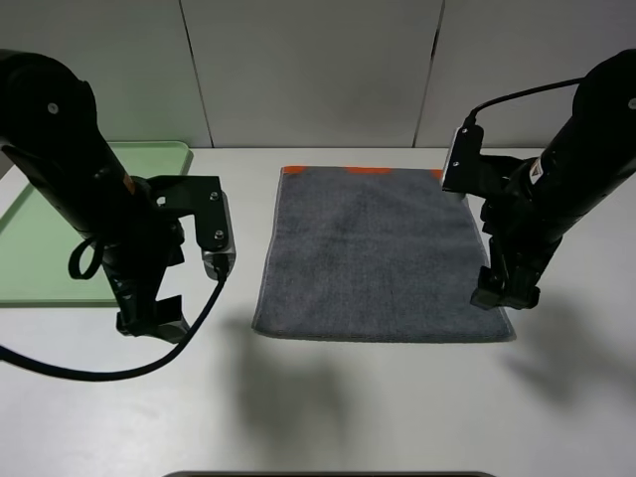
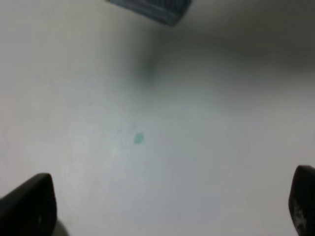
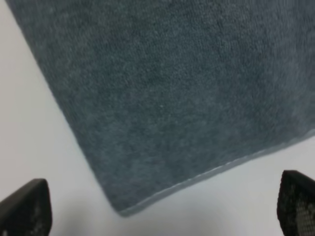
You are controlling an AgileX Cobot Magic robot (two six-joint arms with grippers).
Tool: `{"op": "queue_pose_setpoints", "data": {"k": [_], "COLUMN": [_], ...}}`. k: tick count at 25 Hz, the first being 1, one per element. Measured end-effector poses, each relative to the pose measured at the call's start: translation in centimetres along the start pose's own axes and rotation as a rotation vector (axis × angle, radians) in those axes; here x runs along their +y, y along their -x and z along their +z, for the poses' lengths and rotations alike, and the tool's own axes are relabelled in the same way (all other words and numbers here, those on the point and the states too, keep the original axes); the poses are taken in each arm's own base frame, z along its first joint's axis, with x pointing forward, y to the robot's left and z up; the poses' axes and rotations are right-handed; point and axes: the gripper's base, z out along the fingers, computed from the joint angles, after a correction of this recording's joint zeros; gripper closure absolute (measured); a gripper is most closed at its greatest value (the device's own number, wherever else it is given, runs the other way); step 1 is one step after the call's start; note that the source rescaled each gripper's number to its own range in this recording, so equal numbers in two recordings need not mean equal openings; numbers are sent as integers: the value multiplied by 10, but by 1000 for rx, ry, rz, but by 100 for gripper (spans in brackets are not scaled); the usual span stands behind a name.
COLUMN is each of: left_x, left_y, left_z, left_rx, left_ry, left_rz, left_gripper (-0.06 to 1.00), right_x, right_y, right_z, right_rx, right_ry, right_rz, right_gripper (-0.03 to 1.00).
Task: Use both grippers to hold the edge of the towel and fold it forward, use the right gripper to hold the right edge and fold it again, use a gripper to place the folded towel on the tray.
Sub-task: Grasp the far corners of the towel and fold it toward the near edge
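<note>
**Operator:** Where does the towel (image 1: 383,253) lie, and is any fold made?

**Technician:** It lies flat and unfolded on the bench (image 1: 328,417), with its orange band (image 1: 363,170) along the far edge. No fold has been made yet.

**Operator:** State of each pincer?

**Technician:** The right pincer (image 1: 504,295) hangs over the towel's near right corner, spread wide and holding nothing. Its wrist view shows that corner lying between the two fingers. The left pincer (image 1: 149,323) is also wide open and empty, but it stands over bare bench well to the left of the towel's near left corner. Its wrist view shows mostly bench, with only a tip of the towel in sight.

**Operator:** How should the grasp be made?

**Technician:** Bring the left pincer across to the towel's near left corner first, so that both pincers straddle the near edge evenly. Lower both, close on the hem only, then lift and carry together toward the orange band. Uneven height or timing would probably skew the fold.

**Operator:** And the tray (image 1: 25,263)?

**Technician:** It lies left of the towel, partly hidden by the left arm. It is not needed for this step.
</note>
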Motion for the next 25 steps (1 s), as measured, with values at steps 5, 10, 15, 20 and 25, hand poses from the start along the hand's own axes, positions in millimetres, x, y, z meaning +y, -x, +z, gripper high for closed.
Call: {"op": "queue_pose_setpoints", "data": {"k": [5,10,15,20,25], "left_x": [4,7,13,20,23], "left_y": [3,5,10,18,32], "left_z": [6,19,22,15,16], "left_rx": [-15,-7,-41,-82,-124], "left_ry": [18,13,59,97,57], "left_rz": [49,112,146,155,138], "left_gripper": [0,0,1,1,2], "right_x": [-1,0,1,4,5], "right_y": [1,0,0,-1,-2], "right_z": [3,19,38,58,70], "right_rx": [-1,29,52,84,95], "right_ry": [-5,44,85,139,156], "right_rz": [-190,-240,-255,-260,-264], "right_gripper": [-3,-3,-3,-3,-3]}}
